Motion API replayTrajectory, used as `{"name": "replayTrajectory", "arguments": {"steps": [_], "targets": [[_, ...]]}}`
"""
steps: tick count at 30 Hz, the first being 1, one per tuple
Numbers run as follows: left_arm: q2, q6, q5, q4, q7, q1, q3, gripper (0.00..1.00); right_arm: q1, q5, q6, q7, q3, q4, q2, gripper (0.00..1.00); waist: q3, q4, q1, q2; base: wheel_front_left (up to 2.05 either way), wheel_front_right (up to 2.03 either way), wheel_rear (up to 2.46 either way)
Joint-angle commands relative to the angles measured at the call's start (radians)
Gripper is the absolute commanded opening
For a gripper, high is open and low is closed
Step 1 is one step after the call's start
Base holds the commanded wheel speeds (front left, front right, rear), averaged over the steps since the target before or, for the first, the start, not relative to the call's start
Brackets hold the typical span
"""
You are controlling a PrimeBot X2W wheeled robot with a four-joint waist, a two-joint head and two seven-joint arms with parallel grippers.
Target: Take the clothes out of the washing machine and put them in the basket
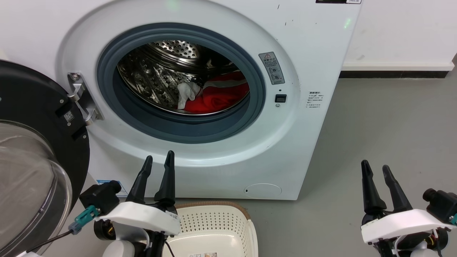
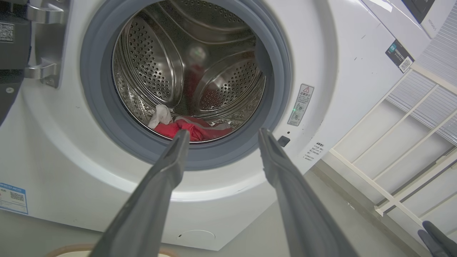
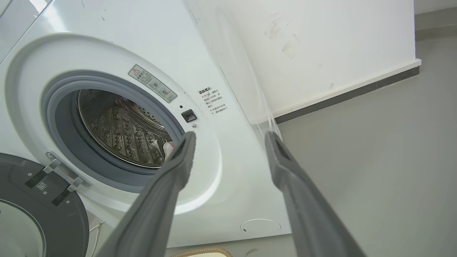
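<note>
The red clothes (image 1: pixel 217 98) lie low at the right of the steel drum (image 1: pixel 150 78), a white piece (image 1: pixel 187 92) bunched at their left. A grey rubber ring (image 1: pixel 185 128) rims the mouth of the washing machine (image 1: pixel 314 53); its glass door (image 1: pixel 32 142) stands swung wide at my left. The basket (image 1: pixel 214 221) sits on the floor (image 1: pixel 375 125) at the machine's foot, beside my left claw (image 1: pixel 159 155), fingers spread, empty. My right claw (image 1: pixel 375 165), likewise spread, hovers right of the machine.

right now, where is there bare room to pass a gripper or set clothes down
Free: upper left of the drum, above the clothes; grey floor right of the washing machine; the basket, where visible. Crowded: drum bottom right, and beside the open door.
</note>
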Motion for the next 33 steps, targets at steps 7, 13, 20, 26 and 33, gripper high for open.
{"name": "replayTrajectory", "arguments": {"steps": [7, 13, 20, 26, 33], "targets": [[0.003, 0.015, 0.138, -0.003, -0.033, -0.013, -0.027, 1.00, -0.003, -0.133, 0.000, -0.034, 0.006, -0.005, -0.004, 1.00, 0.000, 0.002, 0.0000, 0.0000, 0.00, 0.00, 0.00], [0.003, 0.022, 0.204, 0.002, -0.048, -0.011, -0.036, 1.00, 0.001, -0.194, 0.000, -0.048, 0.010, -0.009, -0.004, 1.00, -0.002, 0.004, 0.0000, 0.0000, 0.00, 0.00, 0.00], [0.003, 0.027, 0.275, 0.009, -0.064, -0.009, -0.044, 1.00, 0.002, -0.259, 0.000, -0.063, 0.016, -0.008, -0.004, 1.00, -0.003, 0.003, 0.0000, 0.0000, 0.00, 0.00, 0.00], [0.003, 0.033, 0.325, 0.011, -0.077, -0.009, -0.052, 1.00, 0.004, -0.317, 0.000, -0.067, 0.017, -0.007, -0.004, 1.00, -0.003, 0.005, 0.0000, 0.0000, 0.00, 0.00, 0.00], [0.003, 0.041, 0.371, 0.012, -0.089, 0.000, -0.057, 1.00, 0.008, -0.368, 0.000, -0.072, 0.020, -0.010, -0.004, 1.00, -0.003, 0.005, 0.0000, 0.0000, 0.00, 0.00, 0.00]]}}
